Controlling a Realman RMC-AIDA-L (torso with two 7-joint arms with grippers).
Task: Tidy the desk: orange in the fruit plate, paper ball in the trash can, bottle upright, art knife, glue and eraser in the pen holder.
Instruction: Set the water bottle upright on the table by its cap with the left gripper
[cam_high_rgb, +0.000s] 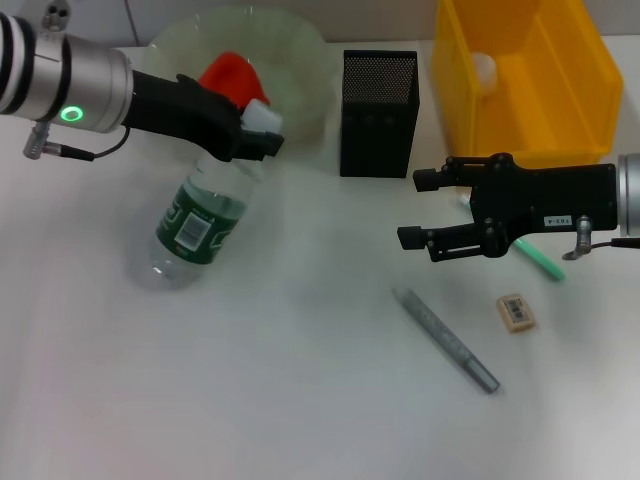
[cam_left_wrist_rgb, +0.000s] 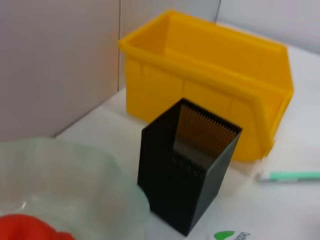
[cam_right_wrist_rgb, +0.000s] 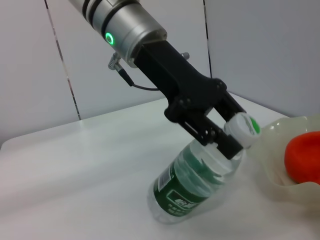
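Observation:
My left gripper (cam_high_rgb: 255, 135) is shut on the neck of a clear bottle (cam_high_rgb: 200, 222) with a green label and white cap. The bottle leans, its base on the table; the right wrist view shows the bottle (cam_right_wrist_rgb: 192, 187) and the left gripper (cam_right_wrist_rgb: 220, 135) at its neck. An orange (cam_high_rgb: 232, 78) lies in the glass fruit plate (cam_high_rgb: 300, 60). A white paper ball (cam_high_rgb: 483, 68) lies in the yellow bin (cam_high_rgb: 530, 80). My right gripper (cam_high_rgb: 413, 208) is open and empty, next to a green stick (cam_high_rgb: 540, 258). A grey art knife (cam_high_rgb: 447, 340) and a tan eraser (cam_high_rgb: 515, 312) lie on the table.
The black mesh pen holder (cam_high_rgb: 378, 112) stands between the plate and the yellow bin; in the left wrist view the holder (cam_left_wrist_rgb: 187, 175) looks empty. The table is white, with a wall behind it.

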